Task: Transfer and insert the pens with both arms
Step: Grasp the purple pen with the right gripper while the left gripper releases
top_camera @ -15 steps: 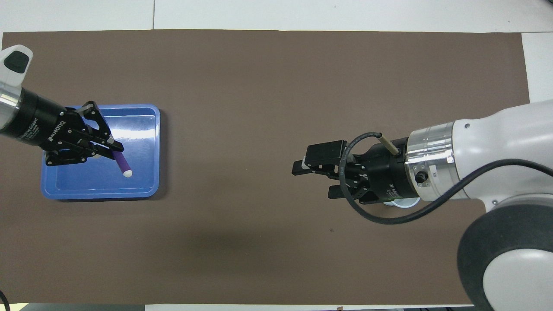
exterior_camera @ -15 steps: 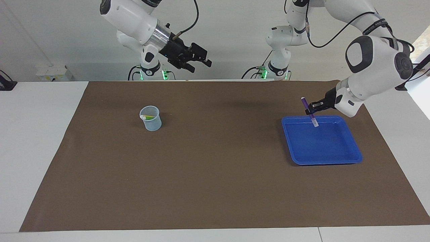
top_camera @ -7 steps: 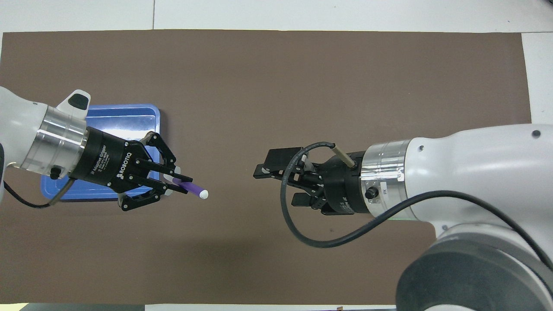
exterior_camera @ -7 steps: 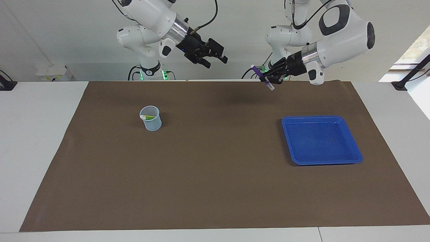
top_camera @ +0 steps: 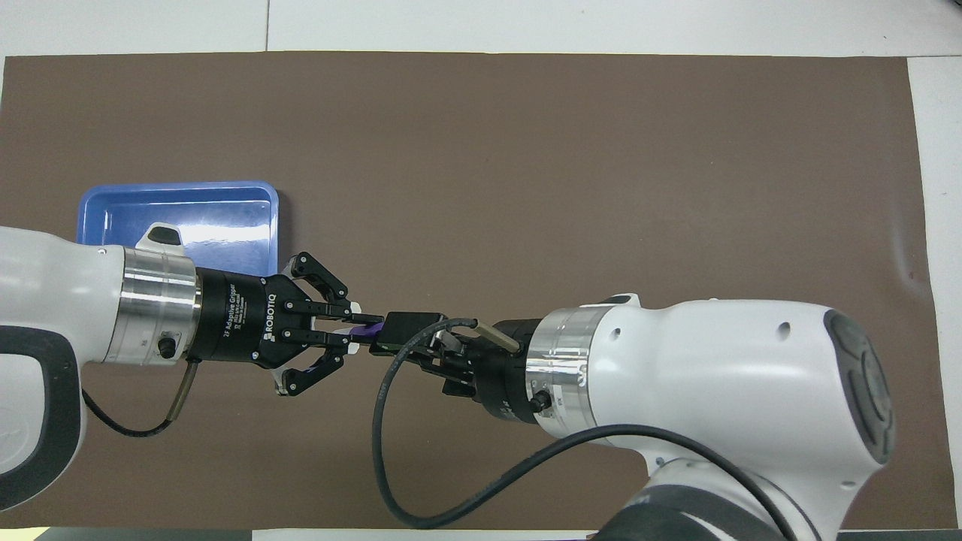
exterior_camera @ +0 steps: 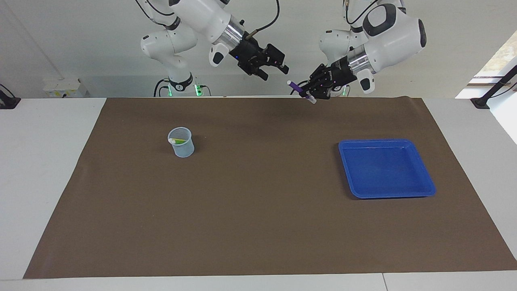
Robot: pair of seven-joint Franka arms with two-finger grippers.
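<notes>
- holding the purple pen (exterior_camera: 297, 88) clenched between its fingertips, the left gripper (exterior_camera: 310, 91) now hangs in the air over the brown mat (exterior_camera: 258, 226), where a second ago it was high over the blue tray (exterior_camera: 420, 193) with the pen's pale cap pointing down into it.
- the pen is tilted, its pale cap low beside the gripper and its purple end pointing up toward the right gripper (exterior_camera: 278, 66).
- the right gripper, fingers spread wide and holding nothing, has swung in from the right arm's end toward the middle; in the facing view a small gap shows between it and the pen's tip.
- from overhead the two grippers meet nose to nose, the pen (top_camera: 367, 329) showing only as a short purple stub between them.
- the tray now lies bare at the left arm's end.
- the clear cup (exterior_camera: 181, 142), unmoved at the right arm's end, holds the green pen (exterior_camera: 179, 140) and yellow pen (exterior_camera: 177, 142).
</notes>
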